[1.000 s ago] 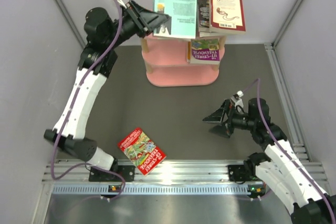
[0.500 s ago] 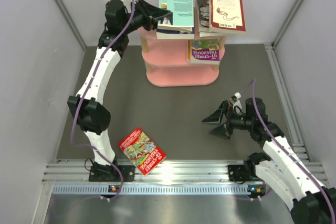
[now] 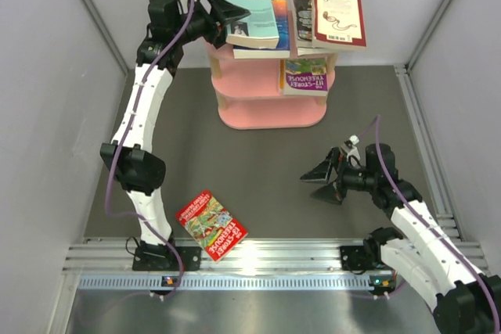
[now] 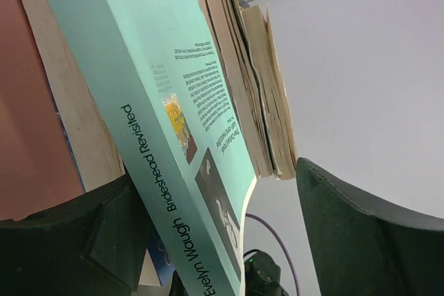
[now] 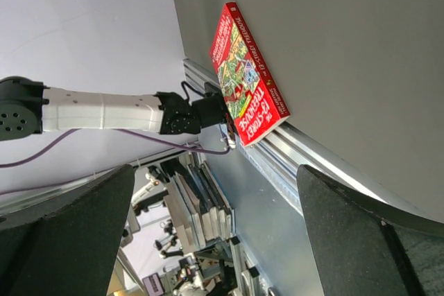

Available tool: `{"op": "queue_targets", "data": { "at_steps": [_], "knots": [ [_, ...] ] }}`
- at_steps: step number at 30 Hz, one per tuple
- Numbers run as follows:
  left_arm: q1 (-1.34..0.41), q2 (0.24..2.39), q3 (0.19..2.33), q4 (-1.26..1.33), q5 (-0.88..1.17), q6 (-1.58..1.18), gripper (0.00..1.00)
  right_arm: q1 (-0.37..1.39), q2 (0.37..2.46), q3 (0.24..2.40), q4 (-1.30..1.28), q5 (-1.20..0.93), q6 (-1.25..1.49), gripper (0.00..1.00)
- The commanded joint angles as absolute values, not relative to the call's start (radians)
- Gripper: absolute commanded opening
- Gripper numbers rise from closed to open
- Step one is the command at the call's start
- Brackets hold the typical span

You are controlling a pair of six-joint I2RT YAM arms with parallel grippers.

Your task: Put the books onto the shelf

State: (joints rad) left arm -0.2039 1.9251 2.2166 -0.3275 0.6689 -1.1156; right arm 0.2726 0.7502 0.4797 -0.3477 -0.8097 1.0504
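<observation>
The pink shelf [image 3: 270, 111] stands at the back of the dark table. A light teal book [image 3: 252, 17] lies on the pile on its top tier, beside a maroon-and-cream book [image 3: 338, 17]. On the middle tier is a purple-green book [image 3: 305, 76]. My left gripper [image 3: 235, 21] is at the teal book's left end. In the left wrist view the jaws of the left gripper [image 4: 215, 171] stand open; the teal book [image 4: 159, 102] leans on the left finger, clear of the right one. A red Treehouse book [image 3: 211, 224] [image 5: 246, 77] lies near the front. My right gripper [image 3: 313, 188] [image 5: 215, 168] hovers open and empty.
An aluminium rail [image 3: 266, 260] runs along the near edge, just in front of the red book. Grey walls close in the left, right and back sides. An orange book edge [image 3: 280, 21] shows under the teal one. The left arm's base [image 5: 104, 112] appears in the right wrist view.
The teal book has come down from standing tall to lying on the top pile. My left gripper's jaws have opened off it. The right arm has barely moved.
</observation>
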Motion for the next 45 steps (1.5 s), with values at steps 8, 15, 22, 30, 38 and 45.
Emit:
{"op": "queue_targets", "data": {
  "at_steps": [8, 15, 22, 30, 38, 45],
  "knots": [
    [-0.206, 2.020, 2.388, -0.413, 0.709, -1.005, 0.69, 0.267, 0.752, 0.514, -0.301, -0.804, 1.069, 1.00],
    [-0.207, 2.037, 2.537, -0.647, 0.511, -0.784, 0.90, 0.261, 0.746, 0.508, -0.304, -0.808, 1.072, 1.00],
    [-0.307, 1.846, 2.416, -0.713, 0.010, -0.480, 0.97, 0.256, 0.752, 0.500, -0.310, -0.808, 1.074, 1.00],
    [-0.362, 1.821, 2.395, -0.691, -0.236, -0.408, 0.98, 0.256, 0.759, 0.483, -0.296, -0.804, 1.085, 1.00],
    [-0.368, 1.887, 2.399, -0.621, -0.219, -0.411, 0.96, 0.252, 0.758, 0.472, -0.298, -0.808, 1.085, 1.00],
    [-0.393, 1.937, 2.444, -0.580, -0.198, -0.426, 0.94, 0.233, 0.768, 0.465, -0.298, -0.819, 1.074, 1.00]
  ]
}}
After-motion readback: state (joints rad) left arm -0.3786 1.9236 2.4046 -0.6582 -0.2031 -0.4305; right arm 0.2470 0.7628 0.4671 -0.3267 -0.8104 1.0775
